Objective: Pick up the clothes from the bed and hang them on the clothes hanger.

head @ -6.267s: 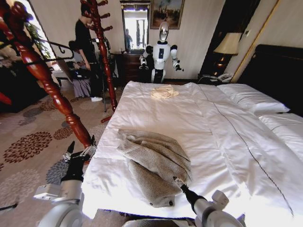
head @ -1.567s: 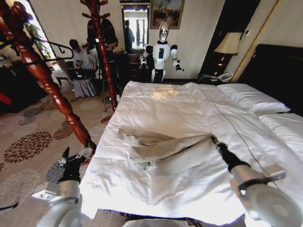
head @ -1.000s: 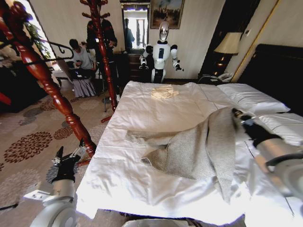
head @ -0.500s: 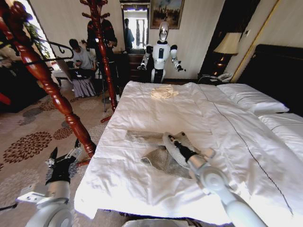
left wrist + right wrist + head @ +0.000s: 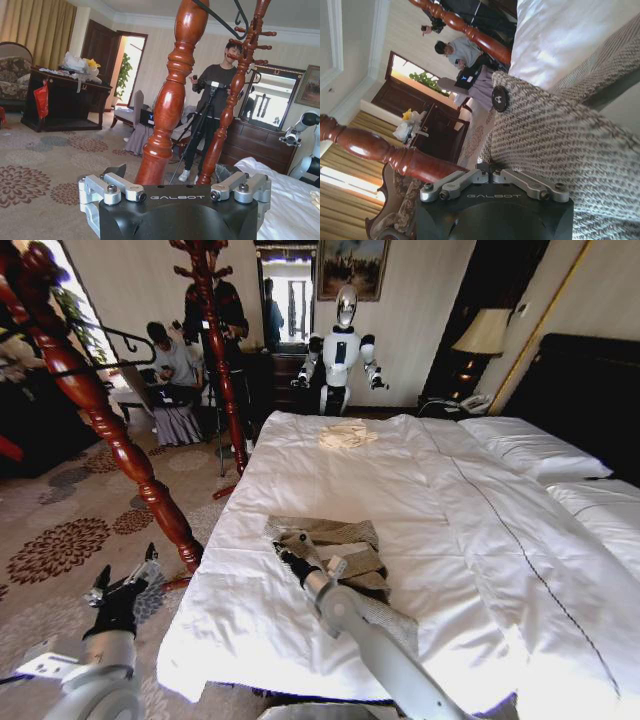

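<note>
Fingers of the right gripper [image 5: 284, 553] are drawn together and pinch the near-left edge of the grey herringbone jacket [image 5: 345, 550], with a fold of the weave bunched up around the tips. From the right wrist camera the linkages sit close together right against the cloth [image 5: 570, 150], and a dark round button [image 5: 499, 98] shows on the fabric just past them. The right arm reaches in from the lower middle of the head view, lying diagonally across the garment towards its left end.

The jacket lies crumpled on the white duvet of the bed [image 5: 480, 540], in the near half of the mattress and towards its left side, partly folded over itself with one flap trailing towards the near edge under the arm. A small cream-yellow garment [image 5: 348, 434] lies well apart, at the far end of the duvet. White pillows [image 5: 530, 450] rest against the dark headboard [image 5: 590, 390] on the right.

The left gripper [image 5: 125, 581] hangs low beside the bed over the patterned carpet, its fingers spread apart with nothing between them. It is near the base of a turned red-brown wooden coat stand post [image 5: 110, 430]. In the left wrist view that post [image 5: 167, 100] rises just beyond the parted fingers [image 5: 107, 186], and a thin black clothes hanger [image 5: 225, 20] hangs near its top.
</note>
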### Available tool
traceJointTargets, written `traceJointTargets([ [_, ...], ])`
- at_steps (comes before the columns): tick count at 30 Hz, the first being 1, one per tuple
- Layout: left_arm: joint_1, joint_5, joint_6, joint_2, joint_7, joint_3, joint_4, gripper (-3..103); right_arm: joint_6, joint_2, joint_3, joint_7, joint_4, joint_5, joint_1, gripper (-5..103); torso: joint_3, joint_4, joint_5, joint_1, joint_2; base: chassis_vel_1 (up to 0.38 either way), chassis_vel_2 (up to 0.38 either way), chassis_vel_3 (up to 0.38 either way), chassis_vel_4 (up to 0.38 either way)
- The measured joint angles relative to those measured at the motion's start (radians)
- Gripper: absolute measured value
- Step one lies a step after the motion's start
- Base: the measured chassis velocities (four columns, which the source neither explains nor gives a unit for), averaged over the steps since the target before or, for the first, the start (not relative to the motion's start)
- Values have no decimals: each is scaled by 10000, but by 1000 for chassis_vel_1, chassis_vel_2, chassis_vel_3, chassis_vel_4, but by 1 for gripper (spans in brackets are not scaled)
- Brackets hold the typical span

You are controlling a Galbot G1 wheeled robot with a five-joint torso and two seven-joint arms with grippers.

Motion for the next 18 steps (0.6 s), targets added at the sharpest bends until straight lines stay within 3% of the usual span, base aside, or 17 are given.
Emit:
traceJointTargets([
  [5,-95,56,-6,-3,-1,93,0,100,-174,396,-217,142,-310,-348,-102,-3,-1,1,2,0,0,0,0,0,0],
  [8,-145,135,-9,-2,0,173,0,100,-310,221,-217,129,-301,-488,-212,12,-1,1,3,0,0,0,0,0,0],
  [10,-167,140,-9,4,1,184,0,100,-337,140,-200,78,-231,-500,-239,12,0,1,3,0,0,0,0,0,0],
  [18,-287,320,-12,14,3,374,0,100,5,-691,103,-589,1252,-717,-732,50,-1,2,6,0,0,0,0,0,0],
])
